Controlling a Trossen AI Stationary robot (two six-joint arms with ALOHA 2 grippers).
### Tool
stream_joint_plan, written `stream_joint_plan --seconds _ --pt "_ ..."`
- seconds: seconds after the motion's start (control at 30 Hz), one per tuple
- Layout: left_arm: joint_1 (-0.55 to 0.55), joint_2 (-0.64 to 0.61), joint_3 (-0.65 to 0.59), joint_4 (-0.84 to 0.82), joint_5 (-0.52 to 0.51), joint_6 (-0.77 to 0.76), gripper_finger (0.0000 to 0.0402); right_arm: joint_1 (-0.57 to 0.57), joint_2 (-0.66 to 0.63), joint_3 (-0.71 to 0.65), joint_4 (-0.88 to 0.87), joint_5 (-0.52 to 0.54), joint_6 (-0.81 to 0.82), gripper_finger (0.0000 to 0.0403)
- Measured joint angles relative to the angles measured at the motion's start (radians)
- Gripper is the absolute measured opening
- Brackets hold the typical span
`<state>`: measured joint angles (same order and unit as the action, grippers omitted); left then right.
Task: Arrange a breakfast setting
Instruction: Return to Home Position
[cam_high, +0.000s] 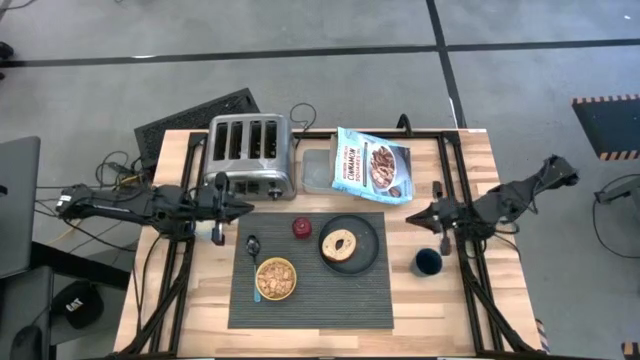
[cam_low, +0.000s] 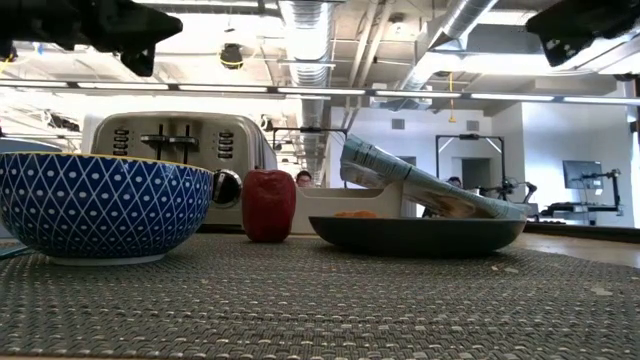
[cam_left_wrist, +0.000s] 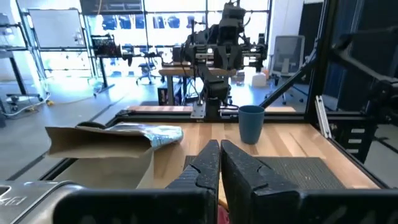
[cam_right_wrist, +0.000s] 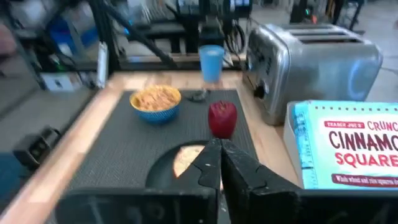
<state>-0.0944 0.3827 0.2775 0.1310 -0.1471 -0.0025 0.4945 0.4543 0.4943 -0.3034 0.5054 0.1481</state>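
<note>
The ribbed placemat (cam_high: 310, 300) lies mid-tabletop (cam_high: 470, 170). It carries the yellow bowl (cam_high: 275, 279) of cereal, the spoon (cam_high: 253, 246), the apple (cam_high: 302, 228) and the bagel (cam_high: 330, 245) on the dark plate (cam_high: 368, 255). The blue cup (cam_high: 428, 262) stands just off the mat's right edge. The box (cam_right_wrist: 348, 146) reads "TRADER JOE'S", "CINNAMON". The left claw (cam_high: 240, 209) hangs off the mat's far left corner, the right claw (cam_high: 415, 215) near the cup. Both are pinched together and empty.

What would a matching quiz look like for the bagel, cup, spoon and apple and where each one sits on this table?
1 bagel
2 dark blue cup
3 blue-handled spoon
4 red apple

A bare wood, right of the placemat
B on the dark round plate
C on the placemat, left of the small yellow bowl
D placemat's far edge, near the toaster

Pairs: 1-B, 2-A, 3-C, 4-D.
</note>
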Motion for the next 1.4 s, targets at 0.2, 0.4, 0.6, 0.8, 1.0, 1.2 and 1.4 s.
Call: stream_joint_plan --seconds 0.2,0.4,0.6,0.8,1.0,1.2,1.4 --pt "0.0 -0.054 -0.032 0.006 0.0 0.004 0.0 0.0 -0.199 -0.092 0.007 -0.015 -0.035 0.0018" --pt "0.0 -0.091 -0.073 0.027 0.0 -0.001 0.0 -0.035 -0.324 -0.182 0.061 -0.035 -0.052 0.0035" --pt "0.0 -0.098 -0.092 0.056 -0.024 -0.005 0.0 -0.166 -0.345 -0.277 0.165 -0.194 -0.084 0.0018" --pt "0.0 -0.098 -0.093 0.055 -0.027 -0.008 0.0 -0.346 -0.353 -0.321 0.206 -0.351 -0.097 0.0029" --pt "0.0 -0.133 -0.094 0.023 -0.026 0.004 0.0 -0.503 -0.403 -0.328 0.17 -0.479 -0.1 0.003" --pt "0.0 -0.259 -0.172 0.016 -0.024 -0.016 0.0 -0.572 -0.453 -0.34 0.154 -0.502 -0.105 0.0025" --pt "0.0 -0.382 -0.244 -0.009 -0.044 -0.023 0.0 -0.583 -0.452 -0.34 0.129 -0.502 -0.079 0.005"
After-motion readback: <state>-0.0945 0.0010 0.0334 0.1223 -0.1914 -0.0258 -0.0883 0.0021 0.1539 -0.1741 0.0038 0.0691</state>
